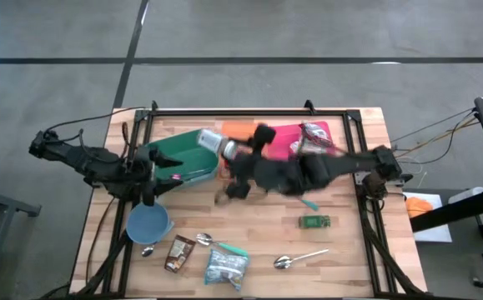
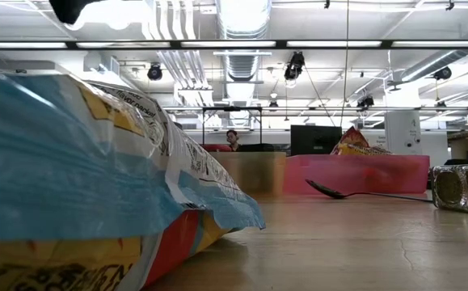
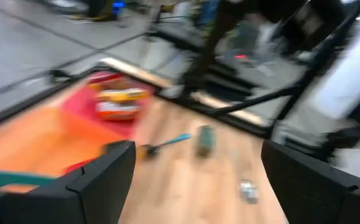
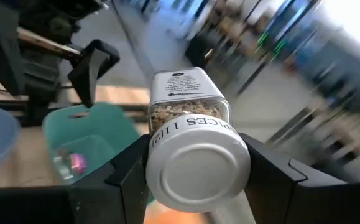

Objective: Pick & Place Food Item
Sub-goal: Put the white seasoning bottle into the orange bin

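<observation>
Fingers on your right gripper (image 4: 189, 180) are clamped around the spice jar (image 4: 189, 134), gripping it near the silver cap with its long axis running straight out ahead. Beyond it sits the green bin (image 1: 183, 158), with the jar over the bin's near edge. Your left gripper (image 3: 195, 180) hangs wide apart and empty by the blue bowl (image 1: 148, 223), farther off. Motion blur softens the bin's contents, and chip bags block the low view.
</observation>
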{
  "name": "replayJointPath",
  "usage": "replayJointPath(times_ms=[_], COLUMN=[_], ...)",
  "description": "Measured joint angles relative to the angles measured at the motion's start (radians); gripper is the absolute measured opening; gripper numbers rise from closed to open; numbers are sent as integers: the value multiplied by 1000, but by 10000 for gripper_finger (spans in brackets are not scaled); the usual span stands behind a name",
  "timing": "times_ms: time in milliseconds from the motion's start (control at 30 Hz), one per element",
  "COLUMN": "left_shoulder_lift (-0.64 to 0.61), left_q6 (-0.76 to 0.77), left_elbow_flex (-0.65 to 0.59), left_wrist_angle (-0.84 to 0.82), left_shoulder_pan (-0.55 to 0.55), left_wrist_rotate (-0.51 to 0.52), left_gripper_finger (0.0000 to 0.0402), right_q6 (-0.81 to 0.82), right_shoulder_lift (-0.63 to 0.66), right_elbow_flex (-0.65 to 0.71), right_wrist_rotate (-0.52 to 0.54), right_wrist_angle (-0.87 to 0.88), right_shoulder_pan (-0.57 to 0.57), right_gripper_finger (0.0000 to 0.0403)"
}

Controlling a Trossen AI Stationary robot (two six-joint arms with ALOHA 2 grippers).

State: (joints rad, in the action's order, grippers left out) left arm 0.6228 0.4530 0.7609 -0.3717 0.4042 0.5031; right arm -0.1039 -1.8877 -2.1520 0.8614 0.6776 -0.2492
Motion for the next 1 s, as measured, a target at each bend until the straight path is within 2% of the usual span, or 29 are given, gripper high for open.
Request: replayJointPath(times_ms=[67,233,633,800,1000], left_shoulder_lift=[1,3,3,3,3], left_q6=[0,0,0,0,1], left_elbow_flex=[0,-5,-13,-13,-13], left_wrist_angle=[-38,-98,-112,-112,-112], left_shoulder_pan=[0,0,0,0,0], left_wrist_rotate=[43,48,51,51,82], left_gripper_finger=[347,346,346,346,346], right_q6=[116,303,486,564,575], right_shoulder_lift=[0,0,1,-4,-44], right_elbow_flex=[-49,-124,-125,-122,-121], right_wrist_rotate=[-57,-148,-415,-426,-452], right_wrist_angle=[102,265,370,476,525], right_shoulder_pan=[54,186,389,450,476], right_gripper_finger=[196,196,196,196,196])
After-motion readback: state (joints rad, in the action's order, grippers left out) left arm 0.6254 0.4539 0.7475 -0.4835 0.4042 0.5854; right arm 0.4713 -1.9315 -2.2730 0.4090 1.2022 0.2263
